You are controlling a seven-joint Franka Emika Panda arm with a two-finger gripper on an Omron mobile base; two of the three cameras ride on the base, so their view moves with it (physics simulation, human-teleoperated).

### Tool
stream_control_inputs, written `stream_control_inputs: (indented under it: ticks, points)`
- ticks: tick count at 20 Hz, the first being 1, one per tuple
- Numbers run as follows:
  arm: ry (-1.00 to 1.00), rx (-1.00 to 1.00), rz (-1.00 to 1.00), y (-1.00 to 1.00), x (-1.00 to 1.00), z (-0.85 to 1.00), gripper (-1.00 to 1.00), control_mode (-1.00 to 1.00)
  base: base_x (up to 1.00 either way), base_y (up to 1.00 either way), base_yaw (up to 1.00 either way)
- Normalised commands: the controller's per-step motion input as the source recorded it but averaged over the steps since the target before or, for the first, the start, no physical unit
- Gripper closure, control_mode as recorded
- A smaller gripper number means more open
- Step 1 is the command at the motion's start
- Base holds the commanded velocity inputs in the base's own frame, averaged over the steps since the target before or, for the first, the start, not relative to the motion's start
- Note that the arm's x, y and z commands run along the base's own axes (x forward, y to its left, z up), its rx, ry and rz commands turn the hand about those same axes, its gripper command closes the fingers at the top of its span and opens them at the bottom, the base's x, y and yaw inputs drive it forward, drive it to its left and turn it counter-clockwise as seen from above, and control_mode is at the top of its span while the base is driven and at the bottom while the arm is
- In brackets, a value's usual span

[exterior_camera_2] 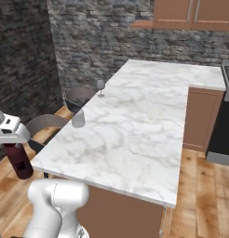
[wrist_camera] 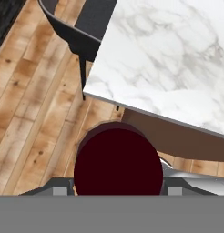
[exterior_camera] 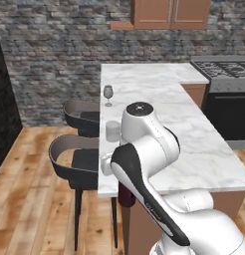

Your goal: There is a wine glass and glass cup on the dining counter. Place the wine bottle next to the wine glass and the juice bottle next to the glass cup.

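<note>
My gripper is shut on the juice bottle, a stout maroon bottle held upright in the air off the near left corner of the dining counter. From the hand view I look down on the bottle's wide cap between the fingertips, with the counter corner just beyond. The bottle's base peeks out under my arm. The glass cup stands near the counter's left edge, and the wine glass stands farther back along that edge. The wine bottle is out of view.
Two black stools stand along the counter's left side, over a wooden floor. A stove sits at the far right, and a stone wall lies behind.
</note>
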Motion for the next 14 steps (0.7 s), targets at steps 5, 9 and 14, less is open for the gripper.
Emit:
stream_control_inputs:
  ticks: [5, 9, 14]
  points:
    - [0.0, 0.0, 0.0, 0.0, 0.0, 0.0, 1.0, 1.0, 0.52, 0.14, 0.0]
    - [0.0, 0.0, 0.0, 0.0, 0.0, 0.0, 1.0, 1.0, 0.5, 0.18, -0.01]
    - [0.0, 0.0, 0.0, 0.0, 0.0, 0.0, 1.0, 1.0, 0.08, 0.06, 0.0]
